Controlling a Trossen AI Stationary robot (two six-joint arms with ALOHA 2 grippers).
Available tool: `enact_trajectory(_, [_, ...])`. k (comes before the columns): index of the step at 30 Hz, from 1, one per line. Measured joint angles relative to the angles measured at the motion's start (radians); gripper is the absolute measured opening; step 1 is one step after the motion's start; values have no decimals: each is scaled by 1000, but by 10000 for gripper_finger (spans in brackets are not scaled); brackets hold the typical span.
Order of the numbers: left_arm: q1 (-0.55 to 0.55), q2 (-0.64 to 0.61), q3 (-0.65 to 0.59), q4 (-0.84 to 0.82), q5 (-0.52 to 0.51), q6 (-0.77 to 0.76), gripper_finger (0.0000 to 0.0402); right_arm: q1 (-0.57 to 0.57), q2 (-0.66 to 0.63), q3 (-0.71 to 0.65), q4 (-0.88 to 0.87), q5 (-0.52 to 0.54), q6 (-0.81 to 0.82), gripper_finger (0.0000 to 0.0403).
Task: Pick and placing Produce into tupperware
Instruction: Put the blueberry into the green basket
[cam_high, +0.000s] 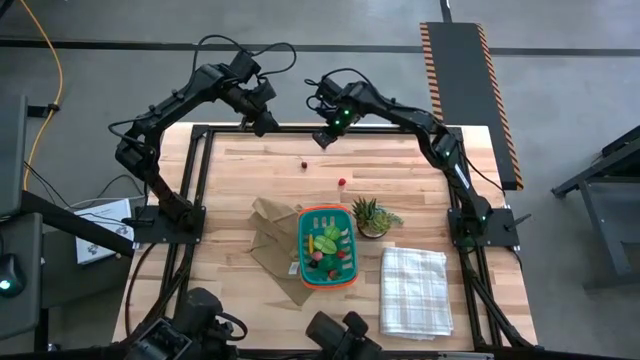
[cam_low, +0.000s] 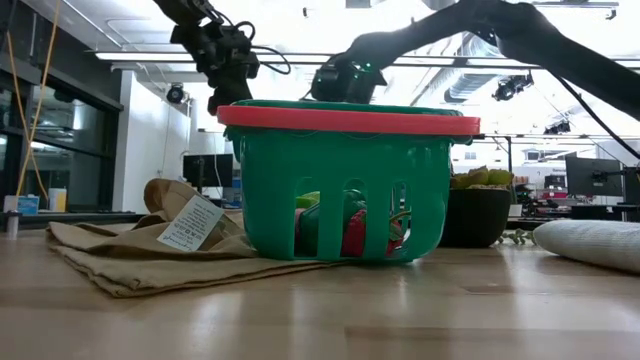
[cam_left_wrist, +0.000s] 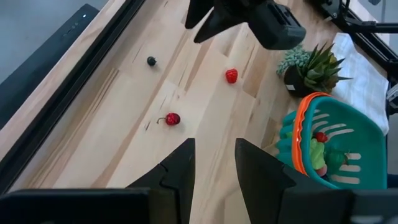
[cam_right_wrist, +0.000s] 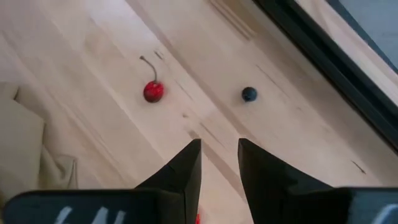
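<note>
— While both arms hang over the far edge, how do the end effectors stand?
— The left end effector (cam_left_wrist: 213, 163) has its dark, angular fingers parted by a narrow gap, holding nothing. The right end effector (cam_right_wrist: 219, 163) is the same: narrow, empty.
— What lies nearest them?
— On the pale wood-plank worktop (cam_high: 240, 165), a round red cherry (cam_right_wrist: 153, 91) with a thin stem and a small dark berry (cam_right_wrist: 249, 94) sit just beyond the right fingers, apart from each other. A red strawberry (cam_left_wrist: 231, 76) lies farther out.
— And the basket?
— The teal slotted plastic basket (cam_high: 301, 232), orange-rimmed, rests beside a crumpled brown cloth (cam_high: 272, 240), well apart from both, holding green and red pieces.
</note>
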Motion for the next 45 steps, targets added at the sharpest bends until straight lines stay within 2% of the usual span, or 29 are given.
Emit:
enact_trajectory(15, [0,0,0,-1,-13,-36,101,-32,48,0,14,-36,8,96])
enact_trajectory(23, [0,0,0,-1,-22,-53,101,-54,52,0,80,-40,19,96])
enact_trajectory(28, [0,0,0,0,-22,-50,101,-78,59,1,88,-82,16,96])
enact_trajectory(31, [0,0,0,0,-22,-26,101,-85,60,1,83,-117,-48,96])
enact_trajectory(34, [-3,0,0,10,-22,30,101,-84,60,1,55,-99,-133,96])
enact_trajectory(45, [-83,2,0,116,-67,218,101,-85,60,0,-19,-108,-263,96])
